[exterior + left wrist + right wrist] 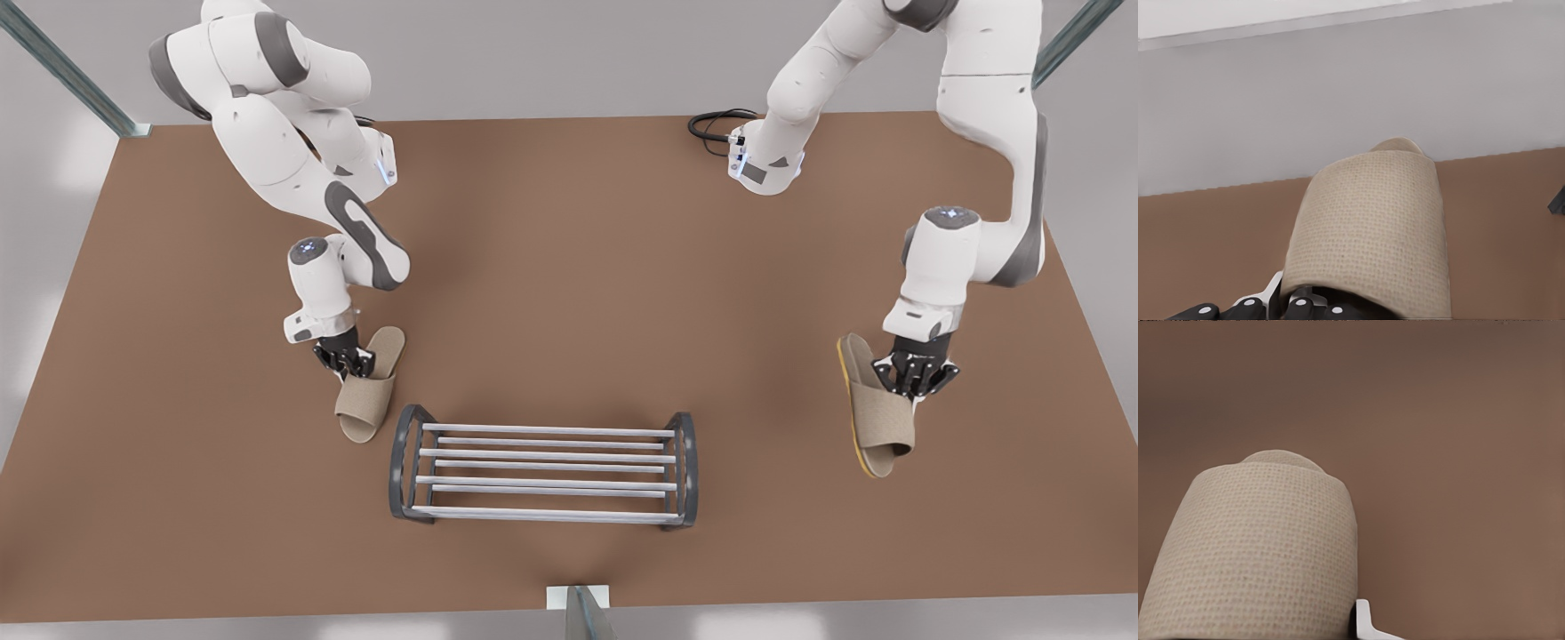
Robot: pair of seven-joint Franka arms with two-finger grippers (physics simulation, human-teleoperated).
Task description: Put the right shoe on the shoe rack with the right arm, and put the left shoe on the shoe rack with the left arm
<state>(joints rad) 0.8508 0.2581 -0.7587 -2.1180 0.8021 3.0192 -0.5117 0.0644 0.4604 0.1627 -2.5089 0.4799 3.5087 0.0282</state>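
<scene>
Both slippers look like coarse woven beige cloth, matt and rough: one (1371,227) in the left wrist view, the other (1258,553) in the right. The shoe rack (544,467) has pale, satiny metal-looking bars and dark matt end frames, perhaps plastic. The table (569,267) is smooth, matt brown.

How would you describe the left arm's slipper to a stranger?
On the brown table, find the shoe rack. Off its end at the front view's right, the left tool grips a beige slipper. Unlike the other slipper in the right tool, it is tipped sideways, showing a yellow sole edge.
</scene>
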